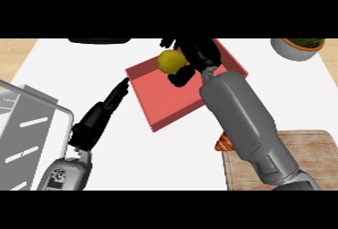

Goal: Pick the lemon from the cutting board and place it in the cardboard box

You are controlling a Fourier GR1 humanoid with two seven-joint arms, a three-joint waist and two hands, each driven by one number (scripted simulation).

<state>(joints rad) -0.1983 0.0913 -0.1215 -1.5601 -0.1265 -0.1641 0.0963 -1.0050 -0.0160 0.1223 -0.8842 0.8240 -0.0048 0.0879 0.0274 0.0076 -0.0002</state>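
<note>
At left of centre my left hand rests over the worktop, fingers straight and holding nothing. At upper centre my right hand has its fingers curled round the lemon, above the red box. If I release too near the far edge, I think the lemon may roll out.

Bright even light; white counter near glare; soft faint shadows under forearms; no blur.
</note>
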